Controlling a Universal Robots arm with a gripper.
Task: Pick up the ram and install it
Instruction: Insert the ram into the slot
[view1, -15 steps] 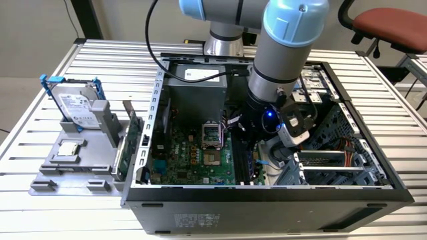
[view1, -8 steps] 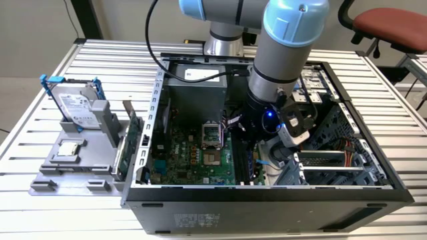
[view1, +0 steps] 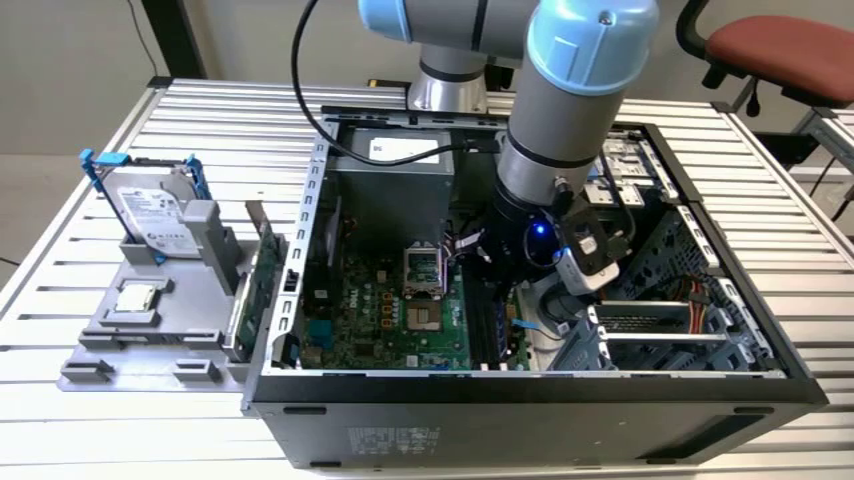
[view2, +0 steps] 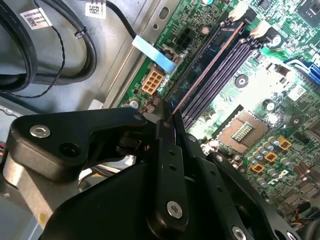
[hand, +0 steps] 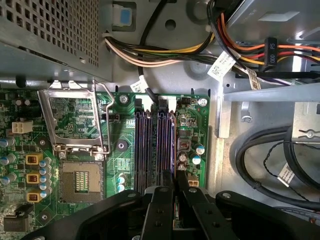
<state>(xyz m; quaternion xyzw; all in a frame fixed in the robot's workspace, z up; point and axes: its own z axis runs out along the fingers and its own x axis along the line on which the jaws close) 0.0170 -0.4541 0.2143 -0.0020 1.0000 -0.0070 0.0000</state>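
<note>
now the ram (view2: 210, 65) is held edge-on in the closed pincer (view2: 167, 120), stretching ahead of its tips along the slots (hand: 150, 145). seating seems underway; alignment and an even downward press are called for.

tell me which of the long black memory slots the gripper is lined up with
The outermost slot, farthest from the square CPU socket. The thin dark bluish ram stick, pinched in the gripper, runs along it; the other three slots look empty.
</note>
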